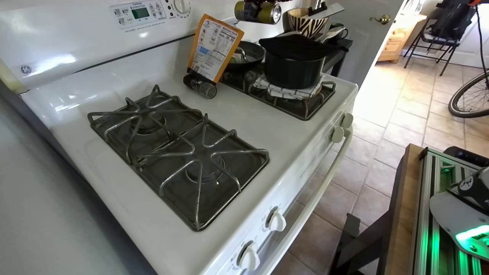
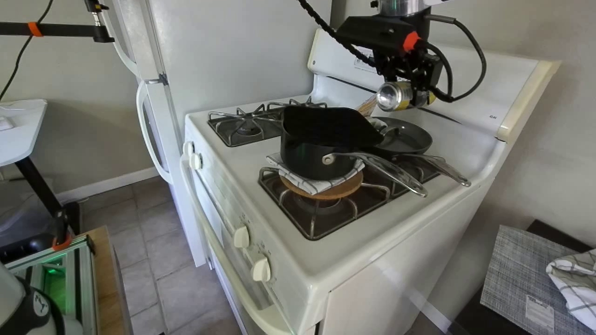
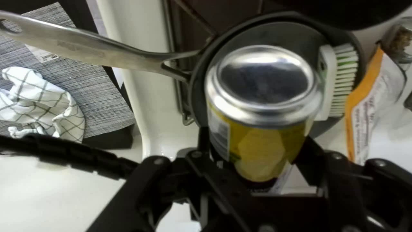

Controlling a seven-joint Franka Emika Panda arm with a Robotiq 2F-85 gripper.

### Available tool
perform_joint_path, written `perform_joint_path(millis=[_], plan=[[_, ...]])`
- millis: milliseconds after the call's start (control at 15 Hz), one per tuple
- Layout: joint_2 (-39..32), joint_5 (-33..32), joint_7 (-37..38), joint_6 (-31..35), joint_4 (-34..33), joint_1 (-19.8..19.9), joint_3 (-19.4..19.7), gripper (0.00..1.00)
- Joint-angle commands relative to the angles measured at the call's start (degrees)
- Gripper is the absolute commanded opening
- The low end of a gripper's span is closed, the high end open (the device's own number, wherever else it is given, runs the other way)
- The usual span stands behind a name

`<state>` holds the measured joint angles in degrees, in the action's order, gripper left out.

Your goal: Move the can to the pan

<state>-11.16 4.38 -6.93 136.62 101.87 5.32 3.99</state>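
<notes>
The can has a silvery end and a yellow side. It is in the air, tilted onto its side, at the back of the stove, and it shows at the top edge of an exterior view. My gripper is shut on the can; in the wrist view the fingers press on both its sides. The pan is the shallow frying pan beneath the can; in front of it is a deep black pot, also in an exterior view, standing on a checked cloth. A black shape covers its top, so its inside is hidden. The can is apart from the pot, higher and toward the back panel.
The shallow frying pan with a brush in it lies behind the pot, beneath the can. An orange bag leans by a small jar. Metal handles stick out sideways. A striped bowl stands beyond the pot.
</notes>
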Motion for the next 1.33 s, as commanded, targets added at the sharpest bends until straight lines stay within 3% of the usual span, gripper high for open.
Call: perform_joint_path(millis=[0,533,1267], plan=[[-3.25,-1.34,-5.71,-0.51,-3.46,1.70,0.33,0.37],[-9.53,2.79,-6.23,8.20,-5.99,2.63,-2.47,0.37],[-15.33,6.40,-6.55,7.79,-9.79,4.20,-5.02,0.37]])
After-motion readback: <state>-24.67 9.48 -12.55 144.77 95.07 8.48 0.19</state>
